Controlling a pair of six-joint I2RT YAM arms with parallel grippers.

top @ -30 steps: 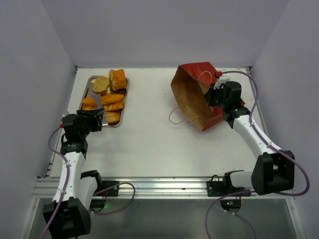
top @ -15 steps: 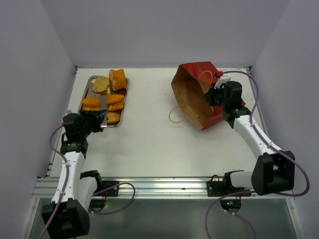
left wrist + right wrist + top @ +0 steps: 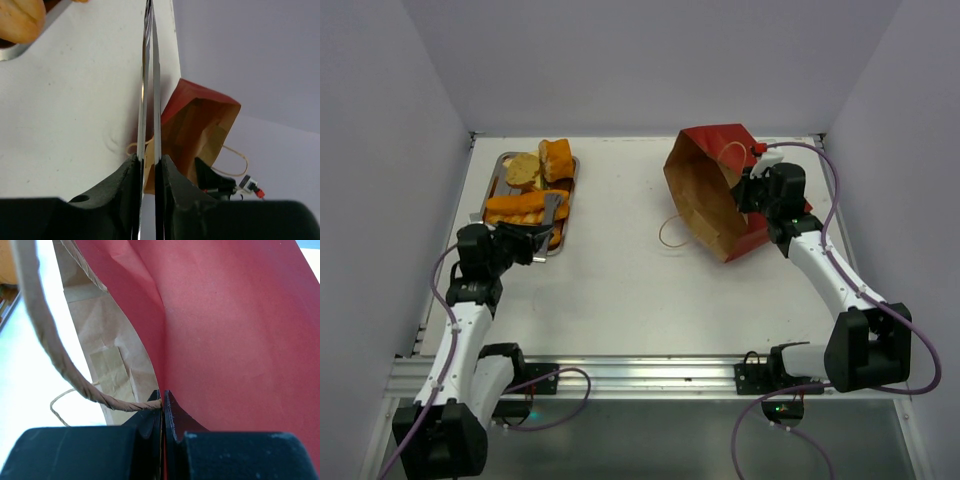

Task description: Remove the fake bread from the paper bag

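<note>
Right hand (image 3: 162,402) pinches the paper bag (image 3: 705,195) by its wall; the bag lies tipped at the bench's (image 3: 620,270) far right, its depths unseen; left hand (image 3: 148,20) pressed narrow, gripping a metal utensil, tips cut off, beside the tray (image 3: 490,185) of fake bread (image 3: 556,158).

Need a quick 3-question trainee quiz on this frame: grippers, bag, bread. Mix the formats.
1. True or false: the right gripper is shut on the rim of the paper bag.
2. Multiple choice: where does the visible bread lie?
A. inside the bag
B. on the steel tray
C. loose on the table
3. Fill in: the left gripper, near the tray, has its fingers ____ (open or shut).

Key: 1 true; 2 B; 3 shut.
</note>
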